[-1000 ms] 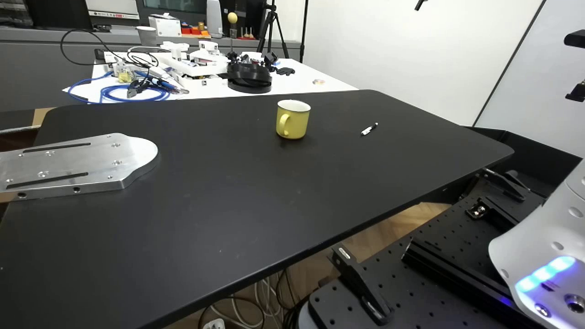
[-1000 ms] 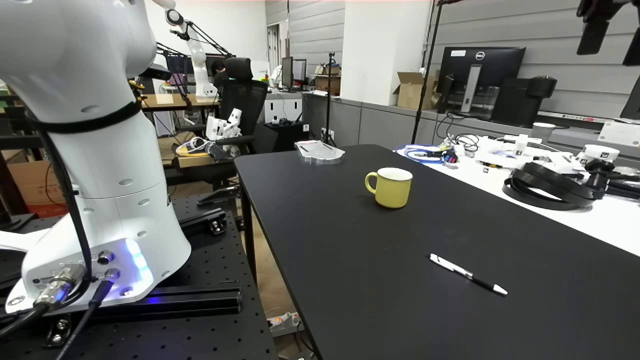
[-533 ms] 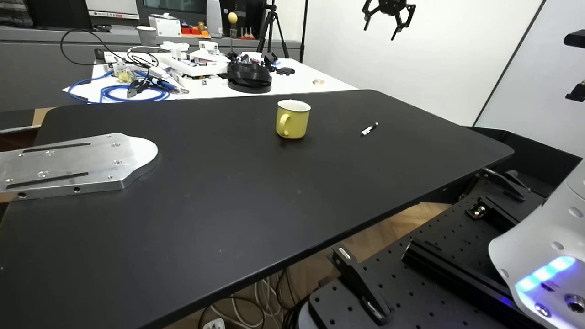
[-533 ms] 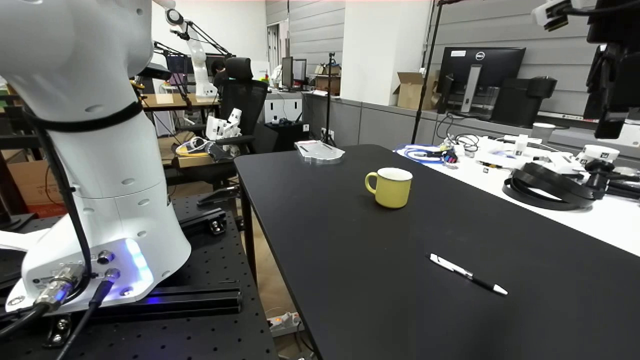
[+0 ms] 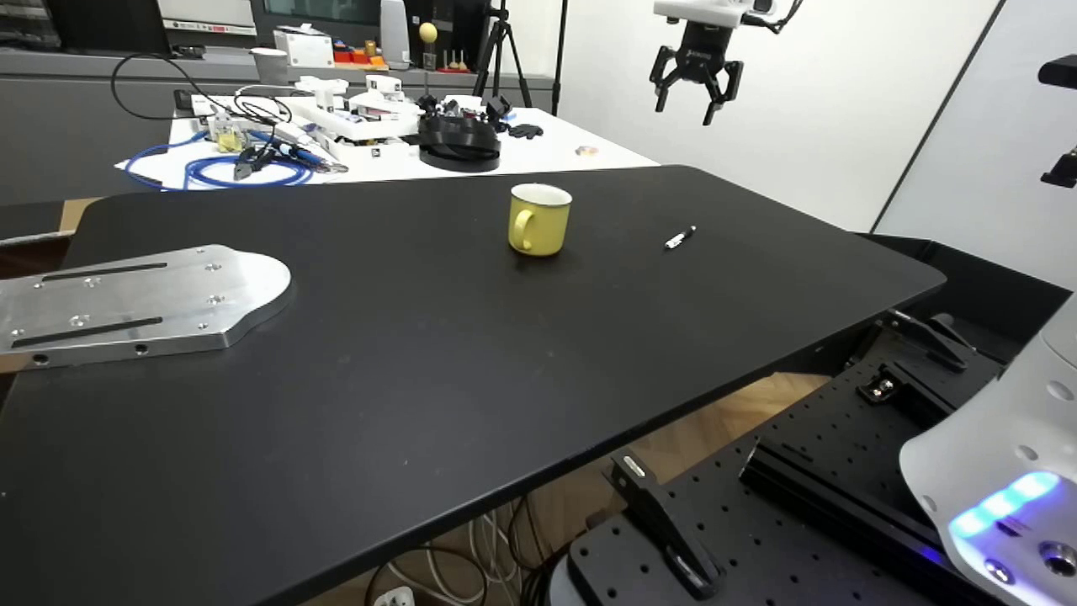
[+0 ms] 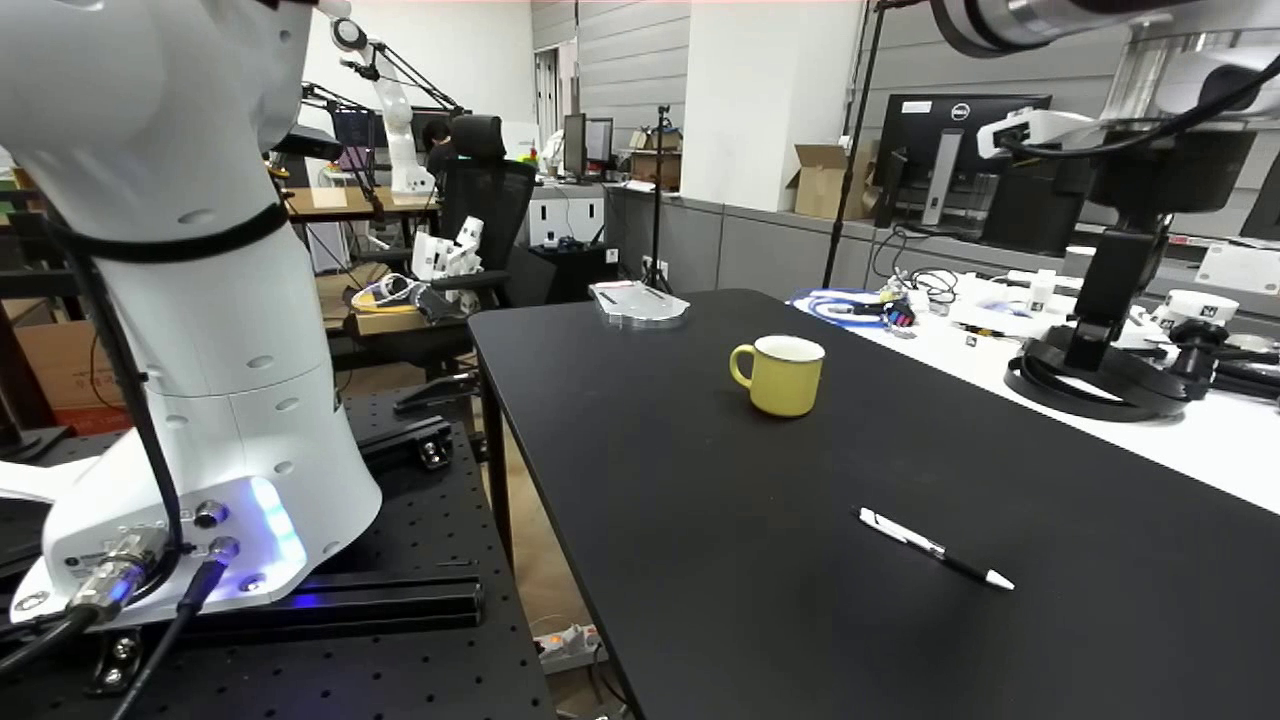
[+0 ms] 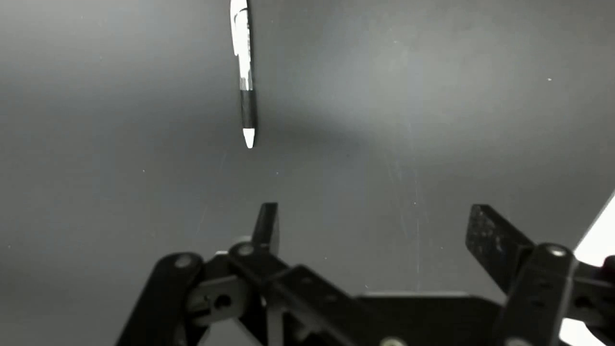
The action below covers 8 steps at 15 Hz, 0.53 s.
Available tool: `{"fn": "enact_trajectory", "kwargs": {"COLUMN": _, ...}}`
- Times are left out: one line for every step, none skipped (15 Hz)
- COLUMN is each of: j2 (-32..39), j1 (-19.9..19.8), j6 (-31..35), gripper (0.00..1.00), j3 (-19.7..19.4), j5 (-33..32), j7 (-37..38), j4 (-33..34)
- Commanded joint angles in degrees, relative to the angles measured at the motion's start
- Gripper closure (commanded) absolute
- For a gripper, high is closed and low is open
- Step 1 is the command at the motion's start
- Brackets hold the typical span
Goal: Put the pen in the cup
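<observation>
Both jaws are spread, gripping nothing; the pen (image 6: 935, 549) lies on the desk (image 6: 700, 520), well apart from the cup (image 6: 785, 382). This looks like the approach: next, centre over the pen, then lower.

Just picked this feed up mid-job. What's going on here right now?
The robot arm is set to put the pen in the yellow cup but holds nothing yet. Its gripper hangs open above the table. The pen lies flat on the table, toward the upper left in the wrist view, not between the jaws. The cup stands upright, apart from the pen.
</observation>
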Motion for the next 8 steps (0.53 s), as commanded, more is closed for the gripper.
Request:
{"fn": "enact_trajectory", "kwargs": {"j2": -1.46, "j1": 0.58, "j6": 0.31, "gripper": 0.0, "j3": -0.45, "j5": -1.19, "j7": 2.75, "j4": -3.89}}
{"fn": "enact_trajectory", "kwargs": {"j2": -1.52, "j1": 0.58, "j6": 1.3, "gripper": 0.0, "j3": -0.56, "j5": -1.39, "j7": 2.61, "j4": -5.11}}
{"fn": "enact_trajectory", "kwargs": {"j2": -1.57, "j1": 0.59, "j6": 2.34, "gripper": 0.0, "j3": -0.69, "j5": -1.56, "j7": 2.45, "j4": -6.23}}
{"fn": "enact_trajectory", "kwargs": {"j2": -1.66, "j1": 0.41, "j6": 3.38, "gripper": 0.0, "j3": -0.63, "j5": -1.48, "j7": 1.58, "j4": -7.41}}
{"fn": "enact_trajectory", "kwargs": {"j2": -1.85, "j1": -0.01, "j6": 4.28, "gripper": 0.0, "j3": -0.27, "j5": -1.0, "j7": -0.17, "j4": -8.55}}
{"fn": "enact_trajectory", "kwargs": {"j2": -0.01, "j1": -0.2, "j6": 2.63, "gripper": 0.0, "j3": -0.04, "j5": -0.53, "j7": 0.07, "j4": -5.5}}
{"fn": "enact_trajectory", "kwargs": {"j2": -0.01, "j1": -0.19, "j6": 3.43, "gripper": 0.0, "j3": -0.08, "j5": -0.51, "j7": -0.1, "j4": -6.44}}
{"fn": "enact_trajectory", "kwargs": {"j2": -0.01, "j1": -0.17, "j6": 3.78, "gripper": 0.0, "j3": -0.09, "j5": -0.51, "j7": -0.15, "j4": -6.97}}
